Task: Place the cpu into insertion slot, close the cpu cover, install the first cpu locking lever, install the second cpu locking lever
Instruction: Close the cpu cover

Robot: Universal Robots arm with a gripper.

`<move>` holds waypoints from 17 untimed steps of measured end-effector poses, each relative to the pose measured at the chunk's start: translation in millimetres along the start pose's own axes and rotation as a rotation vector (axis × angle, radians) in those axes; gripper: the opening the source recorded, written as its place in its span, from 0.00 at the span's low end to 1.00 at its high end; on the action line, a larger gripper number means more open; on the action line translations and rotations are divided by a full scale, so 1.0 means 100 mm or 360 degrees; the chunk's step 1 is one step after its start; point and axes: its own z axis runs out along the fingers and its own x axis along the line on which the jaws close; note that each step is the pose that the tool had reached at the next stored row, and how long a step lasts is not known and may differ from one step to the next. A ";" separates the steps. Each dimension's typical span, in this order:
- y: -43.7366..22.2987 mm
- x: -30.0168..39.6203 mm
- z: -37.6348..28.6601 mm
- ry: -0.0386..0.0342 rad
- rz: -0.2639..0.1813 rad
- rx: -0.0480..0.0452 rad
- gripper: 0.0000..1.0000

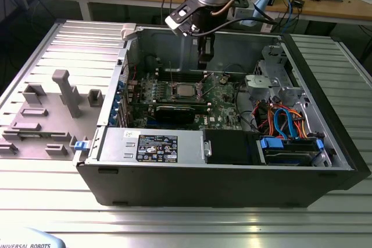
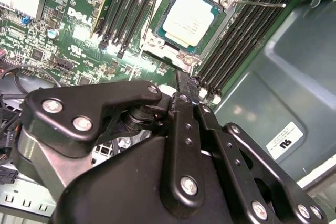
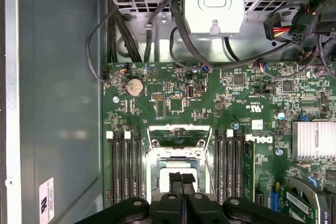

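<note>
Cpu (image 2: pixel 185 20) apparently just below gripper (image 3: pixel 182 178)

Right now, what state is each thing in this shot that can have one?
cpu: seated in the insertion slot.
cpu cover: swung up, not down over the cpu.
locking lever: unlatched, swung out from the slot.
gripper: shut, holding nothing, above the cpu.
computer case: lying on its side, side panel off.
</note>
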 end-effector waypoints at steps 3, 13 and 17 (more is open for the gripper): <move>0.000 0.000 -0.006 0.0000 0.0000 0.0000 0.11; 0.021 0.000 -0.012 0.0000 0.0000 0.0000 0.11; 0.034 0.000 -0.011 0.0000 0.0000 0.0000 0.11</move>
